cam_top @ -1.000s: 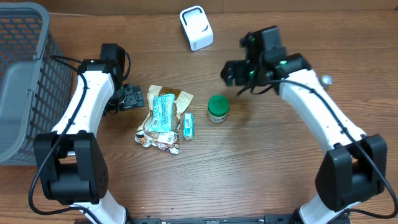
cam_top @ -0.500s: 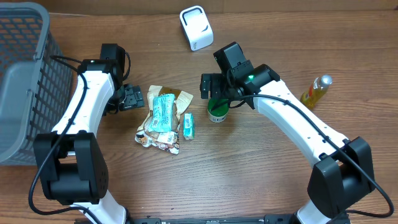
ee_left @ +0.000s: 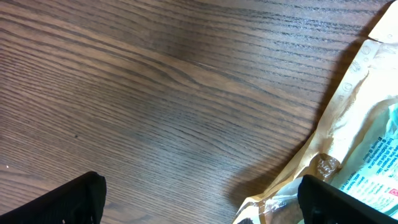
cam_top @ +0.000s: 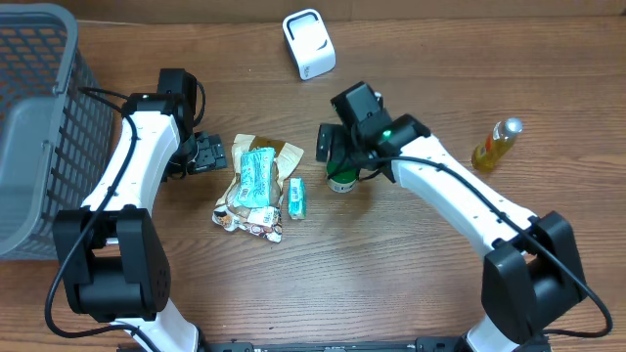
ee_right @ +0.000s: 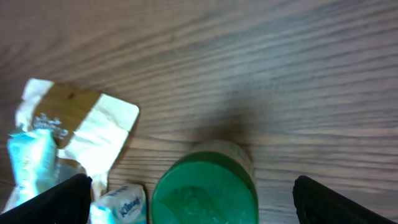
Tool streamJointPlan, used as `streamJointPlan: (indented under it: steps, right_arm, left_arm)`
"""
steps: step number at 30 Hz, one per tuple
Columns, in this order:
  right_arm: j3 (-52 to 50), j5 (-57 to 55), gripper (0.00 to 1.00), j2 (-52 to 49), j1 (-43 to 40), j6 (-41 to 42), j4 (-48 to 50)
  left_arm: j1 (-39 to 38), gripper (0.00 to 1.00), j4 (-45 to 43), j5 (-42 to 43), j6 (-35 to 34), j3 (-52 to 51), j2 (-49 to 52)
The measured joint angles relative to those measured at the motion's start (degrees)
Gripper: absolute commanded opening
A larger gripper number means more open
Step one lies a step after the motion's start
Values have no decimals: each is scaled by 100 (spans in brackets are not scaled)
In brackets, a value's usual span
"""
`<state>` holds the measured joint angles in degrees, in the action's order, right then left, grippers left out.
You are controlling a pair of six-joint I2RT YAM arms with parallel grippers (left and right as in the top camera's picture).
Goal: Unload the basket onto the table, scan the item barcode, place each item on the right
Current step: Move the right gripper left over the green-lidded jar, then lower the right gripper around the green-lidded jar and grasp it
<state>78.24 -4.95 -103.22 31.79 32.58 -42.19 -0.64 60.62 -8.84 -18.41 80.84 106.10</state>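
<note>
left gripper [cam_top: 205,154] sits wide open and empty at middle left, beside the crinkly packets [cam_top: 256,186]. centre frame, the right gripper [cam_top: 336,156] hangs wide open, empty, over the green-lidded jar [cam_top: 342,180]. it looks rigid, light, maybe slick; i'd pinch its sides below the lid.

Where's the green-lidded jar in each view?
Overhead: jar mid-table, just right of the packet pile.
Left wrist: not in it.
Right wrist: bottom centre, lid facing the camera.
Shared landmark: tan packet, left of the jar in the right wrist view, at the right edge in the left wrist view.
</note>
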Motion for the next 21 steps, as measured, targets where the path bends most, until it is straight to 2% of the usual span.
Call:
streamJointPlan:
  steps: [14, 21]
  right_arm:
    - [-562, -601, 99, -35, 470, 20, 415]
    - [-581, -798, 85, -37, 461, 42, 402]
  left_arm:
    - [0, 100, 0, 0, 0, 0, 0]
    - [0, 100, 0, 0, 0, 0, 0]
